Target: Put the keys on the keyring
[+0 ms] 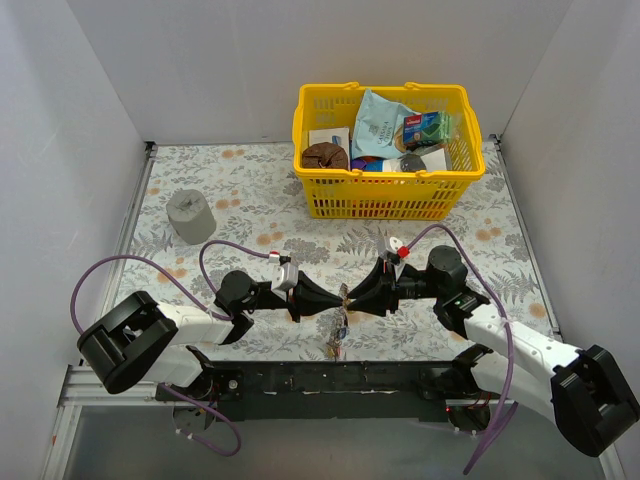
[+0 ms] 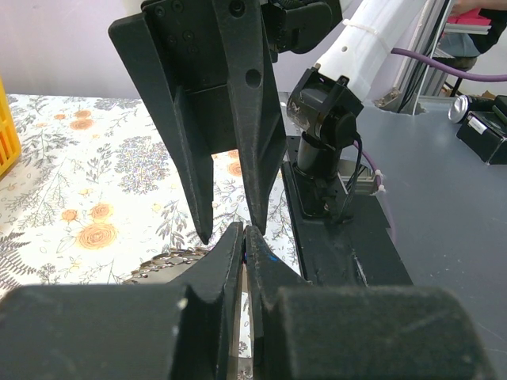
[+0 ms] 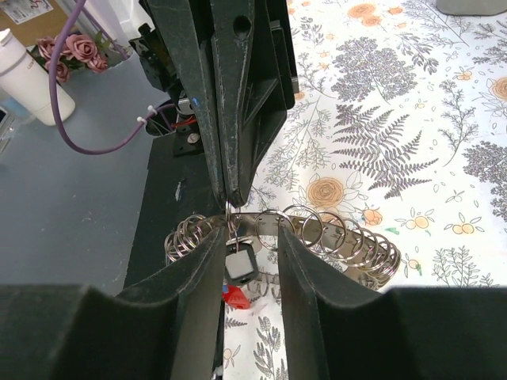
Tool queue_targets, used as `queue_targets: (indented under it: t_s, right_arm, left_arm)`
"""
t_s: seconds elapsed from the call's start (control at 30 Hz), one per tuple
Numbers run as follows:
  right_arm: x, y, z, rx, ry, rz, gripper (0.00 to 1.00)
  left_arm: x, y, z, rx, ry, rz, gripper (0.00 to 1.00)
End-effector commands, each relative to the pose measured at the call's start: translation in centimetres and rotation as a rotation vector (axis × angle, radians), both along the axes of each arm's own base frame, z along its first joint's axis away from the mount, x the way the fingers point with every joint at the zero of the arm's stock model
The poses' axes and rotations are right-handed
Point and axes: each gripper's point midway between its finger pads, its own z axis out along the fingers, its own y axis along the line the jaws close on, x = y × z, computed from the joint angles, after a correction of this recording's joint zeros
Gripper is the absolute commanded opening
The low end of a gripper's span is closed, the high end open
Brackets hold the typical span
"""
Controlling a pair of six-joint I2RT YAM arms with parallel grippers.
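Edges, top view: white walls close the table (image 1: 250, 180) at left, right and back. A yellow basket (image 1: 385, 205) fills the back right and a grey lump (image 1: 190, 216) sits back left. Open floral table lies between them and the arms.
Tools, top view: left tool (image 1: 337, 300) and right tool (image 1: 351, 297) meet tip to tip close to the near edge, with their arms spread out to either side.
Keys, top view: the keys (image 1: 335, 338) form a small cluster just below the meeting point, at the table's front border, long axis running toward the near edge.
Room, left wrist view: bare table stretches to the left; a black rail (image 2: 333, 253) lies just right of the tips.
Left tool, left wrist view: fingers pressed together, tips just under the right tool's.
Keyring, left wrist view: the keyring (image 2: 166, 264) shows only as a ridged silver arc just left of the left fingers.
Right tool, right wrist view: fingers stand apart, with a dark key head in the gap and a red piece below it.
Left tool, right wrist view: tips closed on a thin wire loop (image 3: 230, 214) at the keyring's band; the dark key head hangs below the loop.
Keyring axis, right wrist view: seen near edge-on as a flattened oval, long axis across the picture, strung with many small rings, just beyond the right fingertips.
Keyring support: whether it rests on the table cannot be told.
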Motion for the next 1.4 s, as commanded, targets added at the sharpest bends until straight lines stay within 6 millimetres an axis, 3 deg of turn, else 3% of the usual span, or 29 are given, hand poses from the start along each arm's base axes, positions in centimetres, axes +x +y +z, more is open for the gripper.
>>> queue_targets:
  t_s: [0.0,0.23,0.87,0.97,1.0,1.17,1.27,1.3,1.37]
  right_arm:
    - [0.0,0.5,2.1,0.058,-0.050,0.034,0.38]
    - [-0.6,0.5,2.2,0.071,-0.031,0.067,0.30]
    - [-1.7,1.0,1.4,0.063,0.015,0.136,0.20]
    - [-1.7,1.1,1.3,0.058,0.018,0.138,0.11]
    - [-1.6,1.1,1.4,0.057,0.018,0.139,0.02]
    - [-0.7,1.3,0.4,-0.004,0.018,0.116,0.01]
    - [-0.5,1.3,0.2,-0.043,0.010,0.119,0.01]
    - [-0.4,1.1,-0.5,-0.084,0.045,0.106,0.01]
    - [0.1,1.1,-0.4,-0.114,0.038,0.097,0.01]
  left_arm:
    - [0.0,0.0,4.5,-0.139,-0.141,0.001,0.00]
    - [0.1,0.0,4.5,-0.138,-0.139,0.002,0.00]
    - [0.0,0.1,4.7,-0.147,-0.139,0.000,0.00]
    - [0.0,0.1,4.7,-0.147,-0.141,-0.001,0.00]
    - [0.0,0.1,4.8,-0.148,-0.142,0.000,0.00]
    - [0.1,0.0,4.3,-0.126,-0.132,0.005,0.00]
    - [0.3,0.0,4.0,-0.096,-0.134,0.013,0.13]
    - [0.3,0.1,4.1,-0.092,-0.143,0.018,0.26]
    - [1.0,-0.3,3.3,-0.035,-0.140,0.034,0.36]
